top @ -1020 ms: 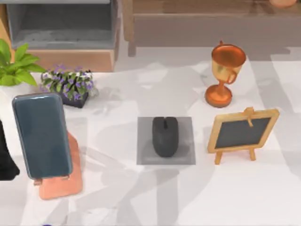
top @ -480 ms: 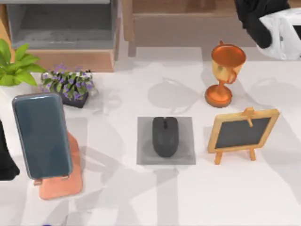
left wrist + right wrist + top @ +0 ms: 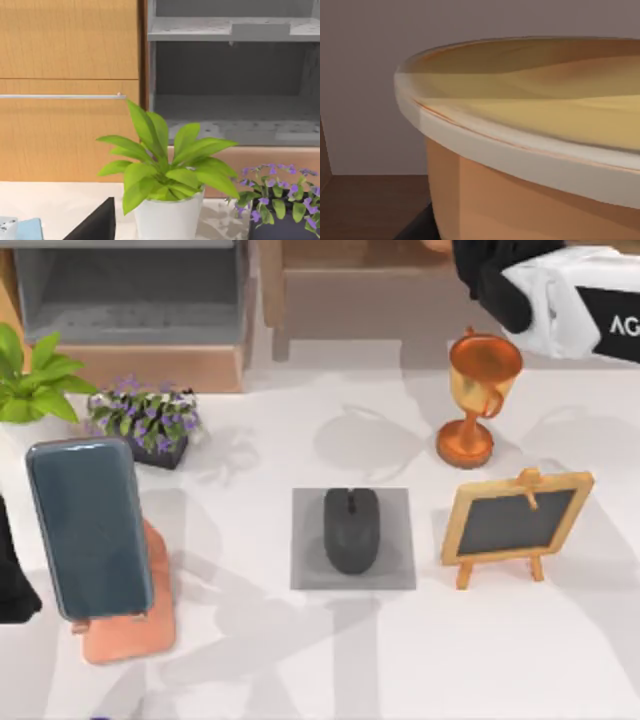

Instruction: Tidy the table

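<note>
The white marbled table [image 3: 250,660] carries a black mouse [image 3: 351,530] on a grey square mat [image 3: 305,570], a phone [image 3: 88,525] leaning on an orange stand [image 3: 150,630], a copper trophy [image 3: 478,390] and a small framed chalkboard [image 3: 518,520] on an easel. My right gripper [image 3: 490,280] reaches in over the brown shelf at the back right, behind the trophy. Its wrist view has a tan bowl [image 3: 545,150] with a cream rim very close, held in the gripper above brown wood [image 3: 370,205]. My left gripper [image 3: 10,570] is parked at the table's left edge, beside the phone.
A green plant [image 3: 35,380] in a white pot [image 3: 167,220] and a dark pot of purple flowers [image 3: 145,420] stand at the back left. Behind them rises a wooden cabinet [image 3: 70,75] with a grey compartment [image 3: 235,100]. The table's front is bare.
My right arm has come into view at the back right and moved leftward over the shelf, behind the trophy. The things on the table and the left arm have not moved.
</note>
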Motion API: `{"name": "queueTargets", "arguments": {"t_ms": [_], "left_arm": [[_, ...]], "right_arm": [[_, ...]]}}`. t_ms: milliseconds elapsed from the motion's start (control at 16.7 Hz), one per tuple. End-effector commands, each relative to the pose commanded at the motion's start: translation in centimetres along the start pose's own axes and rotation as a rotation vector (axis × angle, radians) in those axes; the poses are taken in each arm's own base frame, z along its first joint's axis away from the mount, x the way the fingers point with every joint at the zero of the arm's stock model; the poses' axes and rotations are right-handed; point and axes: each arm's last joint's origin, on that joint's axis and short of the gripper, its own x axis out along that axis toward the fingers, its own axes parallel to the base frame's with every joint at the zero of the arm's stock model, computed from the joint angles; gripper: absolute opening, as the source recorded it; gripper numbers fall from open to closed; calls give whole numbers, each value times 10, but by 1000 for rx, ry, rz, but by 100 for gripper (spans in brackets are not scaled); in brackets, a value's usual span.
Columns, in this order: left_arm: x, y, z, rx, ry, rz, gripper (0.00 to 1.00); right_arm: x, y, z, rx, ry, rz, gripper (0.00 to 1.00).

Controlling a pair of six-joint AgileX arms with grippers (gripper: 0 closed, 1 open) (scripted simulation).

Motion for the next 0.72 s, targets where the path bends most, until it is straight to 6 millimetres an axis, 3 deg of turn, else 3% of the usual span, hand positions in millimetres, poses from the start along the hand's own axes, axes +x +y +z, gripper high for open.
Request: {"name": "queueTargets", "arguments": {"t_ms": [600, 720], "left_arm": [[0, 0, 0, 0, 0, 0, 100], [0, 0, 0, 0, 0, 0, 100]], "right_arm": [[0, 0, 0, 0, 0, 0, 0], [0, 0, 0, 0, 0, 0, 15]]}}
